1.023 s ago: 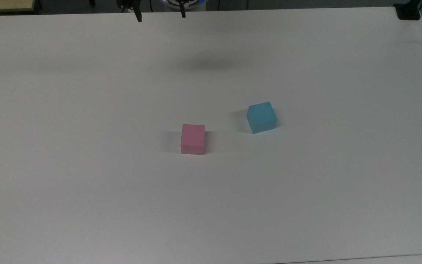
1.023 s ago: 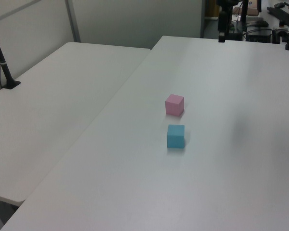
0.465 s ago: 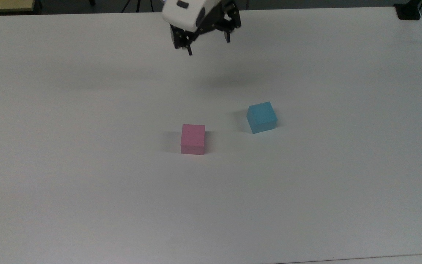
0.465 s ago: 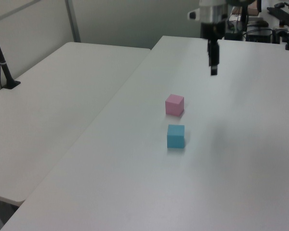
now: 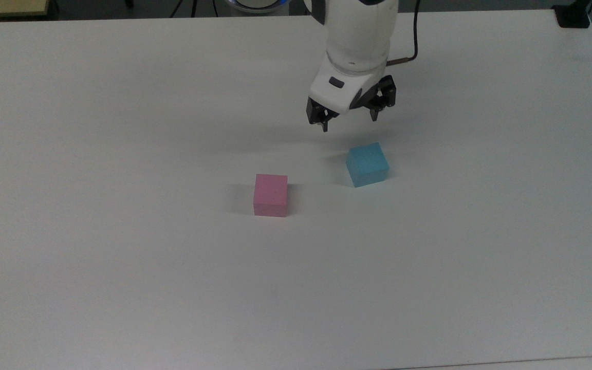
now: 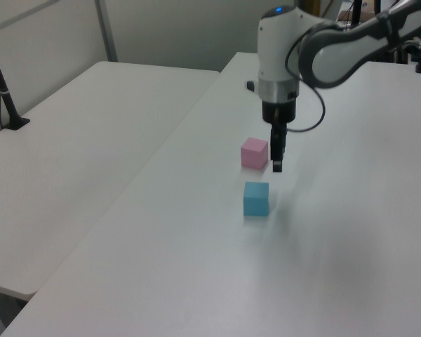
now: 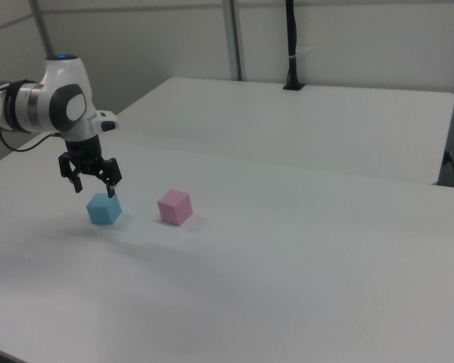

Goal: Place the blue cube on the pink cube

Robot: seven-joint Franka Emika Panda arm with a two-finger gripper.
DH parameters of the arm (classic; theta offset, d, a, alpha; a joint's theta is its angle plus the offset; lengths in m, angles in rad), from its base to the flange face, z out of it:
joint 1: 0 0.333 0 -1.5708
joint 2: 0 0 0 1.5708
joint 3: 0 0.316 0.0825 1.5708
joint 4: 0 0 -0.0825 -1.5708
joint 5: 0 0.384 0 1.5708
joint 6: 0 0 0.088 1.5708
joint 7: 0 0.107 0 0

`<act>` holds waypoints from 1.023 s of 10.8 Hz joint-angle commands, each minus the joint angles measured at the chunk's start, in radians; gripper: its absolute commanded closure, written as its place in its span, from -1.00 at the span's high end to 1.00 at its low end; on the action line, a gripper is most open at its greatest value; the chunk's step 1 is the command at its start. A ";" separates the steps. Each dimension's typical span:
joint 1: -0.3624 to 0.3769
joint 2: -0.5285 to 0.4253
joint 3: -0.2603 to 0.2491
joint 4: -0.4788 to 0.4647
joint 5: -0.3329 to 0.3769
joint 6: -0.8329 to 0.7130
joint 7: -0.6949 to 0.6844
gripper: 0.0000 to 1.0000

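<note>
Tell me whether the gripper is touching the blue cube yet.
Apart. In the left view the open gripper hangs above the blue cube, with bare white table visible between its fingertips and the cube's top.

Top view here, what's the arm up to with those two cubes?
The gripper hangs open above the white table, just over the blue cube but not touching it. The pink cube sits apart, to the top view's left of the blue one. Nothing is grasped or stacked yet; it looks set to go for the blue cube.
</note>
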 commanded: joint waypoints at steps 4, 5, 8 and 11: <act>0.094 0.148 -0.007 0.033 -0.238 0.182 0.342 1.00; 0.096 0.161 -0.007 0.033 -0.276 0.188 0.372 1.00; 0.117 0.191 -0.006 0.065 -0.332 0.210 0.481 0.38; 0.101 0.158 -0.004 0.079 -0.321 0.208 0.484 -0.36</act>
